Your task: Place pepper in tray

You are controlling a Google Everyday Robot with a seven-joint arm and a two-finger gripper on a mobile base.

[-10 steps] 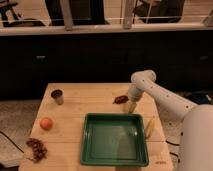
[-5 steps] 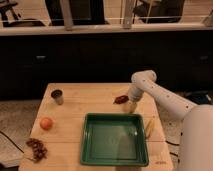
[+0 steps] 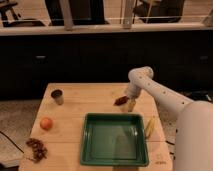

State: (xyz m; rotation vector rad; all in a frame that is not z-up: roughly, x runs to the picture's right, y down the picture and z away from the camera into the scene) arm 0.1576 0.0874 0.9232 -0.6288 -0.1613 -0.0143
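A dark red pepper [image 3: 120,100] lies on the wooden table [image 3: 85,107] just beyond the far right corner of the green tray [image 3: 115,138]. My gripper [image 3: 130,103] hangs from the white arm and reaches down right beside the pepper, on its right side, close to the table top. The tray sits at the table's front middle and holds nothing.
A small metal cup [image 3: 57,96] stands at the far left. An orange round fruit [image 3: 46,123] lies at the left, and a dark reddish cluster [image 3: 36,148] sits at the front left corner. A yellowish object [image 3: 149,127] lies right of the tray.
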